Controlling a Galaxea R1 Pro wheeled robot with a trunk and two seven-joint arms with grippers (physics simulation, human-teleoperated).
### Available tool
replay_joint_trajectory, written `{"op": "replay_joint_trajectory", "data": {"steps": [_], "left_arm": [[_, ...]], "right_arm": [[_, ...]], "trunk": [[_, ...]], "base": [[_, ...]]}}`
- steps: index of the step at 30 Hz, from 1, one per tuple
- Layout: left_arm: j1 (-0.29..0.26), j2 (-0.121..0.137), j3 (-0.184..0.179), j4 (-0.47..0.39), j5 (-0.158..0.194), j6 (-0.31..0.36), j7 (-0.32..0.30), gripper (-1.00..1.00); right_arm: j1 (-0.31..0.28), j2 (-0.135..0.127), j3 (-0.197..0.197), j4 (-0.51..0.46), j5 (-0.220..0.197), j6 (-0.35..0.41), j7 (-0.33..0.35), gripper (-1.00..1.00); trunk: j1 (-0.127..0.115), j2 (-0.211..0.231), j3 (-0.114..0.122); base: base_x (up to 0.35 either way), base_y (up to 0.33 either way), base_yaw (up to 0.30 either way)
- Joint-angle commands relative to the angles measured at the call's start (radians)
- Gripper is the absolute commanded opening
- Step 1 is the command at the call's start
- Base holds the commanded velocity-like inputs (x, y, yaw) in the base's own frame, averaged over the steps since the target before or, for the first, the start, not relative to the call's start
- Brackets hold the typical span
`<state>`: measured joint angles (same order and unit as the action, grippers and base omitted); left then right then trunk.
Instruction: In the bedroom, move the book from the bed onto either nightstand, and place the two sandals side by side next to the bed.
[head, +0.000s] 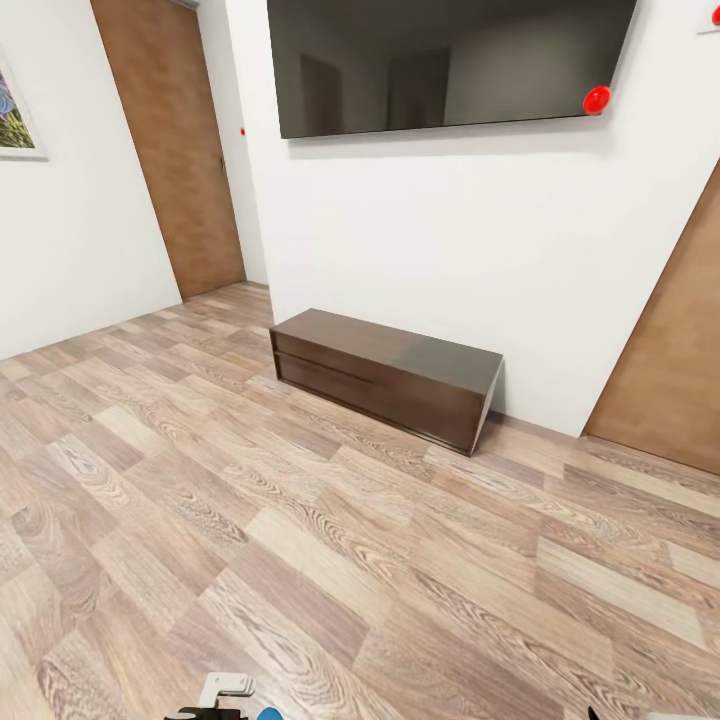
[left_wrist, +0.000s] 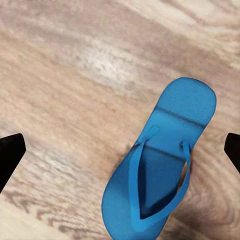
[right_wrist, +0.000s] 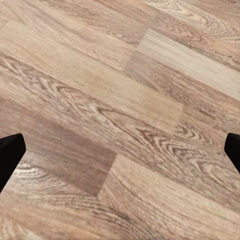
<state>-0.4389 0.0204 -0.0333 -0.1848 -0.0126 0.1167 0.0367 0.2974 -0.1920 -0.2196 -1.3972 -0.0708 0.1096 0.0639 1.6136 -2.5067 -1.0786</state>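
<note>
One bright blue sandal (left_wrist: 157, 165) lies sole-down on the wood-plank floor, straps up, seen in the left wrist view. My left gripper (left_wrist: 122, 150) hangs above it, open, with its dark fingertips (left_wrist: 11, 152) spread wide on either side and not touching it. A sliver of that sandal (head: 268, 714) and part of the left gripper (head: 222, 692) peek in at the bottom edge of the head view. My right gripper (right_wrist: 120, 150) is open over bare floor. The book, the bed and the nightstand are out of view.
A long low dark bench (head: 385, 375) stands against the white wall under a wall-mounted TV (head: 450, 60). Wooden doors stand at the back left (head: 175, 140) and at the right (head: 670, 370). Plank floor (head: 300, 520) stretches between me and the bench.
</note>
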Motion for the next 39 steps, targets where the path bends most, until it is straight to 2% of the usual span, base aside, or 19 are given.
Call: {"op": "replay_joint_trajectory", "data": {"steps": [1, 18, 28, 39], "left_arm": [[0.0, 0.0, -0.003, -0.002, -0.001, 0.006, 0.003, 1.0], [0.0, 0.0, -0.003, -0.002, -0.001, 0.006, 0.003, 1.0], [0.0, 0.0, -0.003, -0.002, 0.0, 0.005, 0.003, 1.0], [-0.001, -0.002, -0.003, -0.004, 0.002, -0.006, 0.004, 1.0]], "right_arm": [[0.0, 0.0, -0.001, -0.002, -0.007, 0.005, 0.005, 1.0], [0.0, 0.0, -0.002, -0.002, -0.007, 0.005, 0.005, 1.0], [0.0, 0.0, -0.002, 0.0, -0.007, 0.005, 0.005, 1.0], [0.0, 0.0, -0.003, 0.014, -0.007, 0.005, 0.005, 1.0]], "trunk": [[0.0, 0.0, -0.001], [0.0, 0.0, -0.001], [0.004, -0.003, -0.039], [0.004, -0.003, -0.039]], "base": [[0.0, 0.0, 0.0], [0.0, 0.0, 0.0], [0.0, 0.0, 0.0], [0.0, 0.0, 0.0]]}}
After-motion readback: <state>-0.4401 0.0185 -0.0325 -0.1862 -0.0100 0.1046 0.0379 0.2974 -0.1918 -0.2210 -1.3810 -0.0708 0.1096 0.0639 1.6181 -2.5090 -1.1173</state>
